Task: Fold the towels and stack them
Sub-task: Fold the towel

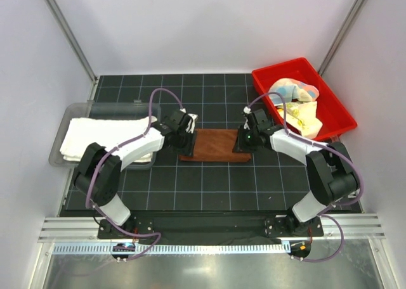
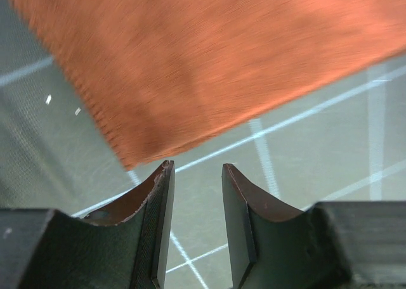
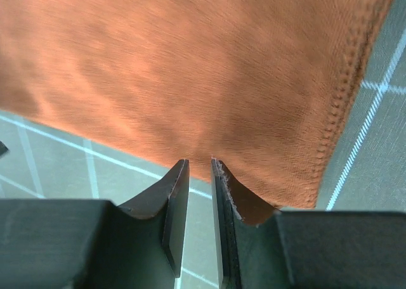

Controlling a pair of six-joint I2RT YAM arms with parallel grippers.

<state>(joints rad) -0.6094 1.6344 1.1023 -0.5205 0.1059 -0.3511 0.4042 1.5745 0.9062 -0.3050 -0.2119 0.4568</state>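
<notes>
Dark curved fingers of the left gripper (image 2: 196, 168) stand a little apart, holding nothing, just beside a corner of the soft, fuzzy brown towel (image 2: 209, 61), and the right gripper (image 3: 200, 163) shows only a thin gap at a long edge, with nothing pinched. That towel lies flat, a long shape, in the middle of the black mat (image 1: 209, 187) with thin white lines. A thick white towel (image 1: 108, 137) sits folded in a clear tray (image 1: 70, 108) on the left, a pastel towel (image 1: 295, 89) and a yellow towel (image 1: 303, 116) lie bunched in a red bin (image 1: 266, 80) on the right, and white walls (image 1: 203, 23) stand around.
</notes>
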